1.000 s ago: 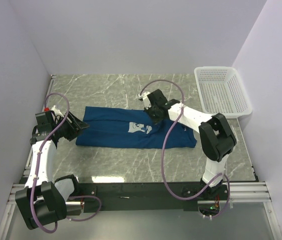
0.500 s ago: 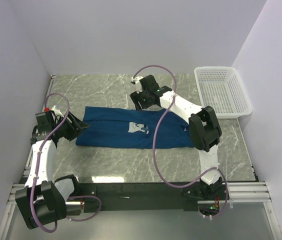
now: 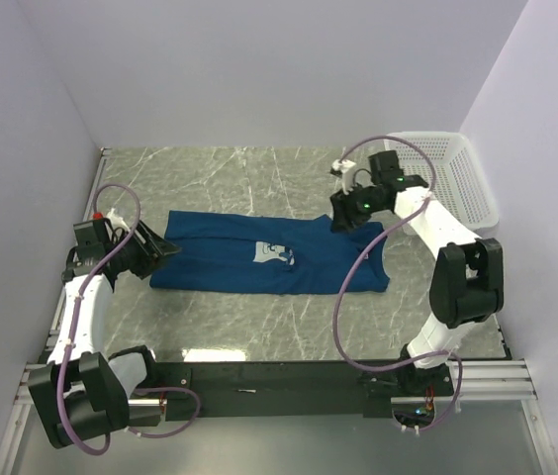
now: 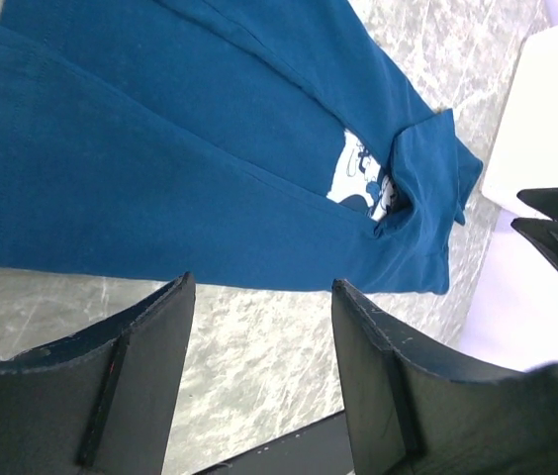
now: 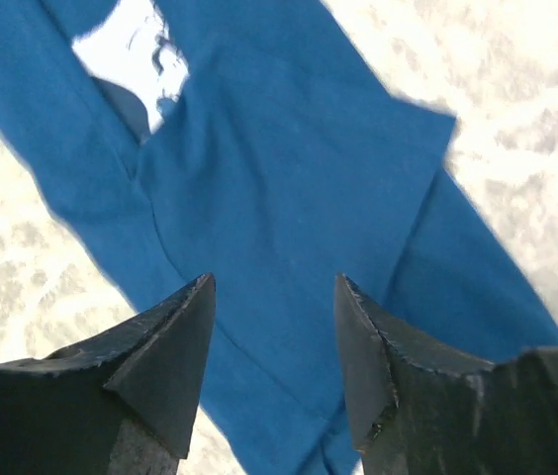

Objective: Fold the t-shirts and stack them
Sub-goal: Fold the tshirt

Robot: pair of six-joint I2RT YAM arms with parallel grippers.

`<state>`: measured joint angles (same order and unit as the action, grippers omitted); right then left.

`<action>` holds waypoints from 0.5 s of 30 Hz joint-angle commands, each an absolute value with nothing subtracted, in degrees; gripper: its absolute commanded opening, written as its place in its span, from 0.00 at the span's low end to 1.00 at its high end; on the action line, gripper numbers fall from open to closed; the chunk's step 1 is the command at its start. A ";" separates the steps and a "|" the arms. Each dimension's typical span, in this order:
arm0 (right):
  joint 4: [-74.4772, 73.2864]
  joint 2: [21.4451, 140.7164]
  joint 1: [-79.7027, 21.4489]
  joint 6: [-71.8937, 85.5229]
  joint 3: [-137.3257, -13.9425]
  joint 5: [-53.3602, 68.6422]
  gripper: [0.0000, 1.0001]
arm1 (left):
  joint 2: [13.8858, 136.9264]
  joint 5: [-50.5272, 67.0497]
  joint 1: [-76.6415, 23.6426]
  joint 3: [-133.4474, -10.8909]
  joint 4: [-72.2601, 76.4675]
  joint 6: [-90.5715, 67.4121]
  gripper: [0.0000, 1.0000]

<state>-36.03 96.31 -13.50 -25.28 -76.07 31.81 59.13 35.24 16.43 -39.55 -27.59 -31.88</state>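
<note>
Since the earlier frames, the right arm has swung from above the middle of the cloth to its right end, close to the basket, and its claw, shut then, now stands apart; the left arm has kept its place. Grey marbled counter (image 3: 259, 168) fills the floor of a white-walled enclosure. Dark blue t-shirt (image 3: 230, 252) lies flat on the counter near its centre, folded into a long band running left to right, with one flap of cloth turned over at the right end. White mesh basket (image 3: 467, 183) sits at the far right corner of the counter, apart from the t-shirt and partly hidden behind the right arm. Right claw (image 3: 341, 218) hovers over the right end of the t-shirt; the wrist view shows its two fingers spread with only cloth below and nothing between them (image 5: 274, 287). Left claw (image 3: 157, 247) is at the t-shirt's left edge, fingers likewise spread and gripping nothing (image 4: 259, 287). Small white-and-blue print (image 3: 274, 255) faces up near the middle of the band, a fold of cloth just beside it.
</note>
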 commanded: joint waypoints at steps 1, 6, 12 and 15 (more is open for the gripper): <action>-46.17 95.10 -9.67 -32.75 -76.03 44.09 0.58 | 59.41 37.71 15.30 -39.20 -26.10 -29.97 0.63; -49.77 85.82 -8.62 -35.11 -65.00 37.31 0.57 | 64.85 33.41 13.45 -40.16 -28.65 -30.93 0.61; -39.73 70.61 -6.07 -32.26 -49.94 25.39 0.60 | 70.22 30.66 13.27 -39.91 -26.31 -34.71 0.56; -40.69 67.07 -5.63 -31.82 -49.31 31.69 0.61 | 74.69 37.35 8.28 -46.21 -21.72 -32.52 0.54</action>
<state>-43.70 70.59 -6.26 -32.49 -49.08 29.26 72.34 32.45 12.47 -40.14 -28.14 -33.43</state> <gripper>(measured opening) 0.605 0.544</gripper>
